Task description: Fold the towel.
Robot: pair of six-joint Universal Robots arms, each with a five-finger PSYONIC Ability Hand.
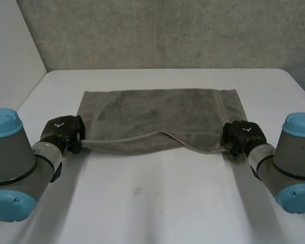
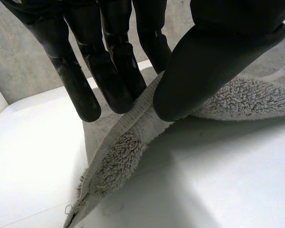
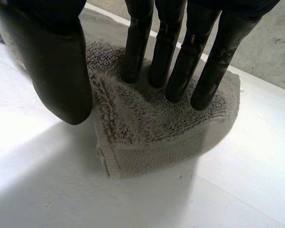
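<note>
Grey terry towel point(image 1: 157, 114) lies spread flat across the middle of the white table point(image 1: 157, 203), long side running left to right. Far edge is flat. Near edge is raised off the table at the left end only and sags toward the surface from there, with the hem point(image 1: 142, 137) showing along it. Left hand point(image 1: 66, 132) is at the near-left corner. In the left wrist view this hand point(image 2: 109, 71) has straight fingers close together on one side of the hem and the thumb point(image 2: 204, 61) pressed on the other, so the towel point(image 2: 118, 161) is pinched at its edge; the corner droops to the table below. Right hand point(image 1: 244, 134) is at the near-right corner. In the right wrist view its fingers point(image 3: 180, 61) are slightly spread, tips sunk into the pile of the towel point(image 3: 156, 128), with the thumb point(image 3: 61, 71) against the side of the bunched corner, gripping it. Both grey arms reach in from the left and right sides. Concrete wall point(image 1: 168, 30) stands behind the table.
</note>
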